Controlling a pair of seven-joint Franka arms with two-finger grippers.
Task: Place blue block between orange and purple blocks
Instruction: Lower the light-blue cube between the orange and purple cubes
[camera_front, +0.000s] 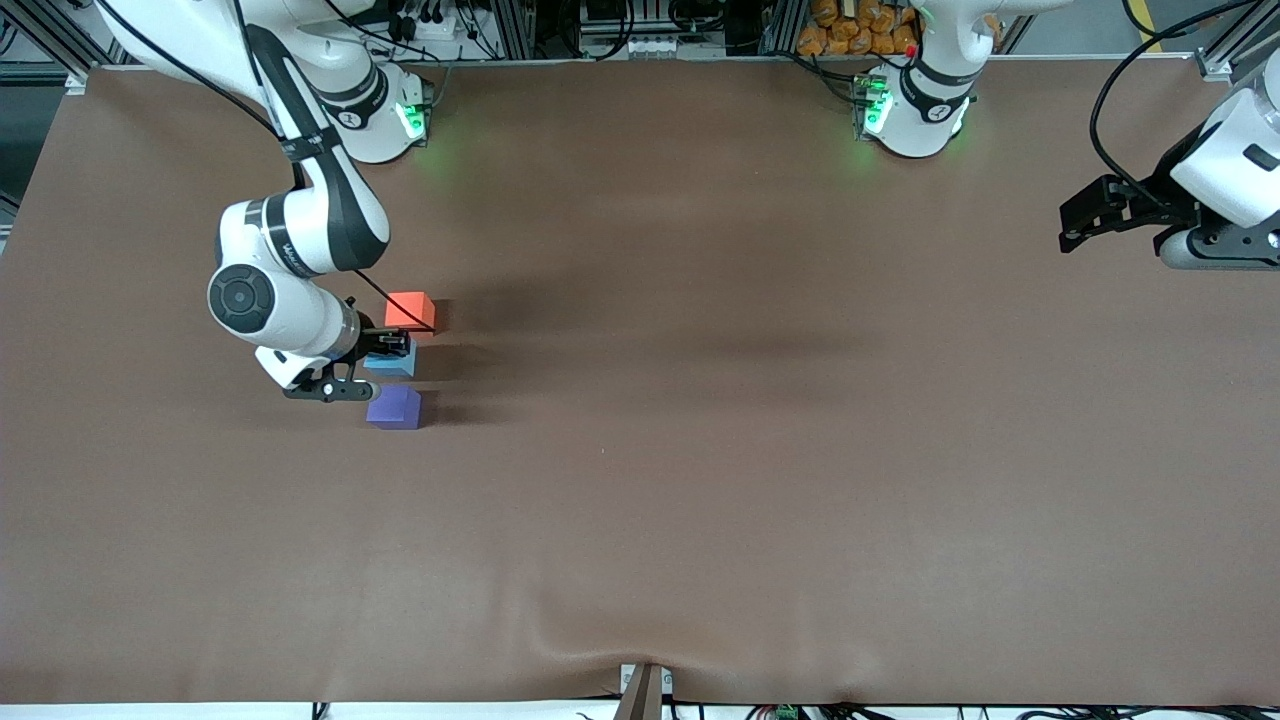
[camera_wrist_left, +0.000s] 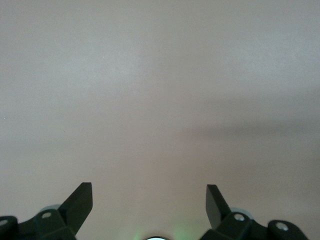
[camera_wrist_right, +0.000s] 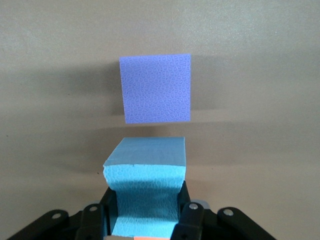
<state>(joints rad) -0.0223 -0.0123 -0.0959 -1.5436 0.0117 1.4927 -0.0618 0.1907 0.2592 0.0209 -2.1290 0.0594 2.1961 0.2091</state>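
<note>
Right gripper (camera_front: 392, 352), left of centre in the front frame, is clamped on the blue block (camera_front: 393, 362) — between orange block (camera_front: 410, 311) above and purple block (camera_front: 394, 408) below (gaps both sides). Left gripper (camera_front: 1068, 234), at the frame's right edge, waits over bare table (camera_front: 760, 450) — fingers spread wide.

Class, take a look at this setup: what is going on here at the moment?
The right gripper is shut on the blue block, squeezing its sides in, and holds it in the gap between the orange block and the purple block. The three cubes line up at the right arm's end of the table, orange farthest from the front camera, purple nearest. The left gripper waits open over bare table at its own end.
</note>
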